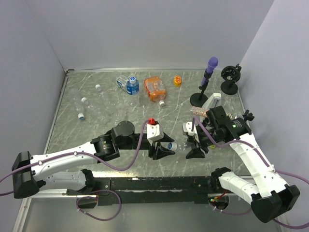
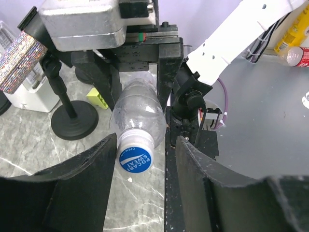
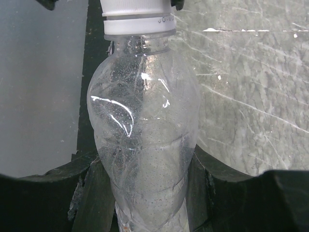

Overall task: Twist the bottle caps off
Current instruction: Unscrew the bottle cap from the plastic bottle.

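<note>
A clear plastic bottle (image 3: 145,145) lies roughly level above the table, and my right gripper (image 3: 145,193) is shut on its body. Its cap (image 2: 135,155) is white-sided with a blue printed top and points toward my left wrist camera. My left gripper (image 2: 146,159) sits around that cap. The left finger (image 2: 82,183) touches the cap's side, while a gap remains between the cap and the right finger (image 2: 217,188). In the top view the two grippers meet near the table's front middle, with the cap (image 1: 172,145) between them.
Several small clear capped bottles (image 1: 84,101) lie at the back left. A blue-labelled bottle (image 1: 133,86), an orange container (image 1: 155,89) and a yellow item (image 1: 177,80) sit at the back. The purple-topped black stand (image 1: 208,77) and another black stand (image 1: 230,79) are at the back right.
</note>
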`<state>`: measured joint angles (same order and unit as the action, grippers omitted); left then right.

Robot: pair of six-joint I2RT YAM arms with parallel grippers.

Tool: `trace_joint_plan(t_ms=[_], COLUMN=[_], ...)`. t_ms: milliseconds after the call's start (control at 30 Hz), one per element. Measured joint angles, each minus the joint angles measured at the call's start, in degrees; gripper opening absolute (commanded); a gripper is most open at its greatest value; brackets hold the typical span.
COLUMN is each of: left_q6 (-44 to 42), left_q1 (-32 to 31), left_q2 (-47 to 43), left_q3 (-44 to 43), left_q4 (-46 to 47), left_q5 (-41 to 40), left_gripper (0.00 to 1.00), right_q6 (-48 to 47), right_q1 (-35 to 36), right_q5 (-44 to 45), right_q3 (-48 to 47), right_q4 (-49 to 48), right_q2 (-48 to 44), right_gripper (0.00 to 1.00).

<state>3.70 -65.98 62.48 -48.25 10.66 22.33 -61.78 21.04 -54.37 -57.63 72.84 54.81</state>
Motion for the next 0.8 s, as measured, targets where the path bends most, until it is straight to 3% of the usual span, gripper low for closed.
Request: trace_joint_plan(t_ms=[233, 400, 600, 800], left_q6=[0.44, 0.2, 0.46, 7.54], left_q1=[0.04, 0.17, 0.17, 0.42], left_q2=[0.0, -0.02, 0.09, 0.09], left_q3=[0.0, -0.11, -1.16, -1.16], left_q4=[-1.29, -2.62, -4.59, -4.76], left_q5=[-0.57, -1.57, -1.81, -6.32], left_gripper=[0.52, 0.35, 0.01, 0.01], right_q6=[0.44, 0.68, 1.38, 6.51], right_q1=[0.11, 0.2, 0.2, 0.11], right_q5=[-0.04, -0.11, -0.33, 0.52], right_q3=[0.0, 0.24, 0.44, 0.31], right_q4=[-0.07, -0.22, -0.44, -2.62], right_q2=[-0.04, -0.37, -0.5, 0.35], right_gripper=[0.27, 0.27, 0.26, 0.2])
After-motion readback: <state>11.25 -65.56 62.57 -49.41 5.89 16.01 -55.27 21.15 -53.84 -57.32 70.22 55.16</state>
